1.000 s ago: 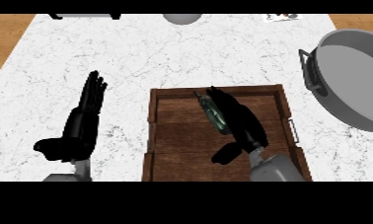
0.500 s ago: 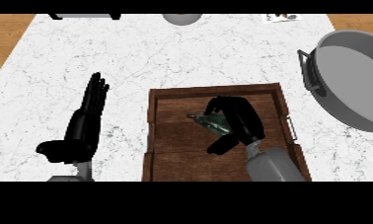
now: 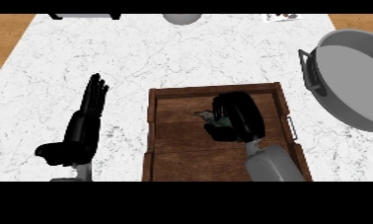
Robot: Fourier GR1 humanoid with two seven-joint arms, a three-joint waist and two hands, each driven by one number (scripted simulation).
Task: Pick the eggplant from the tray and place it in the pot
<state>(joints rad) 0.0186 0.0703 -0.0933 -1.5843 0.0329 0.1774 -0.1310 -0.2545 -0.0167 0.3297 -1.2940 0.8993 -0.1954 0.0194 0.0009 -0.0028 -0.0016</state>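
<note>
Down in the wooden tray (image 3: 166,134), the right hand (image 3: 239,117) curls around the eggplant (image 3: 209,116) (only its greenish end peeks out at the left). Meanwhile the left hand (image 3: 84,124) rests on the marble counter (image 3: 167,55) with straight fingers, and the grey pot (image 3: 350,77) sits at the right edge.

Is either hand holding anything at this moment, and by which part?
The right hand is curled round the eggplant over the tray; only its stem end shows, so the hold seems to be on the body. The left hand holds nothing.
</note>
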